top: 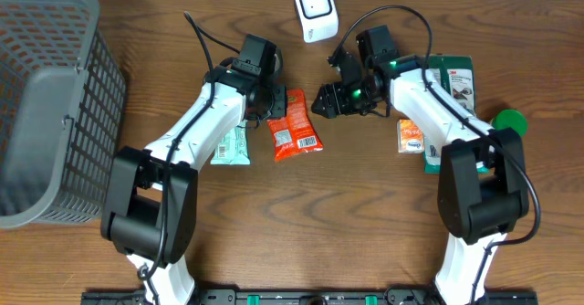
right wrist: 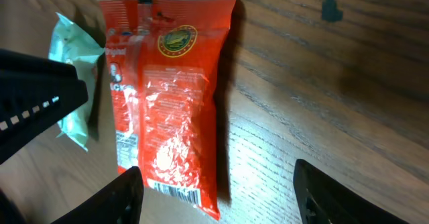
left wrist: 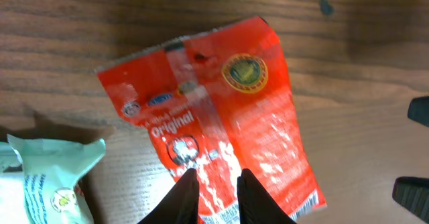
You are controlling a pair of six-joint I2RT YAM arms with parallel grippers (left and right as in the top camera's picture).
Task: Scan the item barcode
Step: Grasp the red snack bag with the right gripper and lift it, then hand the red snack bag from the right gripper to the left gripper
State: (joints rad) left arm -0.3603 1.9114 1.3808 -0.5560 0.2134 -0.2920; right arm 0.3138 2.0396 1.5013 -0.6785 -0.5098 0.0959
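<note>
Red snack packet (top: 294, 127) lies flat on the wooden table (top: 365, 232) at centre, between the two grippers. Its long axis is slightly tilted and its printed face is up. A white barcode patch (right wrist: 171, 189) sits at its near end.

Left gripper (left wrist: 216, 197) is low over the packet's far part. Its fingers (left wrist: 190, 194) are close together with a slim gap, and red film shows in that gap. No clear pinch; jaws read as slightly parted.

Right gripper (right wrist: 221, 197) is just right of the packet, jaws spread wide. Only the packet's edge and bare wood lie between them, nothing held.

A pale green packet (top: 231, 147) lies just left of the red one, under the left arm and near it; I can't tell if they touch.

White scanner (top: 315, 10) stands at the table's far edge, up from the packet and apart from it.

Right side: green 3M pack (top: 453, 81), small orange packet (top: 410, 136) and round green lid (top: 507, 120), all partly under the right arm.

Grey mesh basket (top: 46, 95) is at far left, well apart.
</note>
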